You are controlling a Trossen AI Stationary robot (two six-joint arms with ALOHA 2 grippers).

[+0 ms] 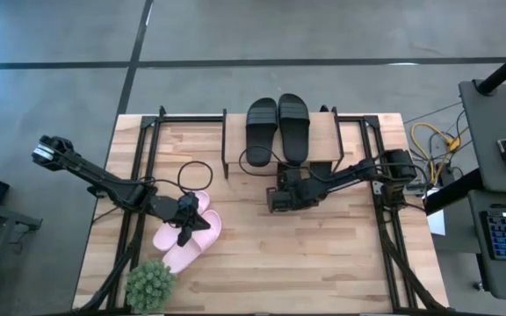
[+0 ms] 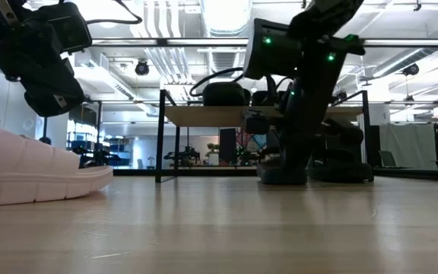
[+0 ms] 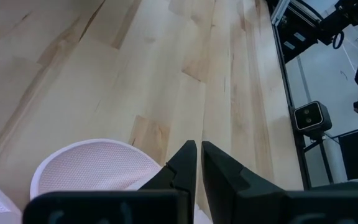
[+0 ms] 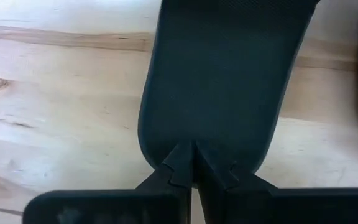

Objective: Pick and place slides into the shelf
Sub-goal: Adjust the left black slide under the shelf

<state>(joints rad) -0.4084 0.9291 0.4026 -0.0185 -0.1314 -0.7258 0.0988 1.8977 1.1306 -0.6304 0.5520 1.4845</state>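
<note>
Right gripper [image 4: 194, 163] — fingers pressed together, tips meeting on the heel edge of a black slide [image 4: 225, 81] that lies flat on the wooden tabletop [image 4: 55, 99]; whether the edge is actually pinched cannot be told. In the high view this gripper [image 1: 279, 195] sits near mid-table, just in front of the shelf [image 1: 332, 116], its arm reaching in from the right rail.

Left gripper [image 3: 197, 155] — fingers closed with only a thin slit between them, nothing held, poised over the rim of a pale pink slide [image 3: 92, 165]. In the high view it [image 1: 185, 230] is over the pink pair at the table's left front.

Pink slides, two [image 1: 187, 235] — side by side, angled, on the tabletop; the low view shows one [image 2: 29, 175] sole-down on the boards.

Black slides, two [image 1: 278, 127] — side by side on the shelf's top board, toward its left part. Further black slides on the tabletop under and beside the right gripper show in the low view [image 2: 341, 164]; their count cannot be told.

Shelf — light board on thin black legs [image 2: 226, 116], at the table's far edge.

Small green plant [image 1: 150, 283] — front left corner, near the pink pair.
</note>
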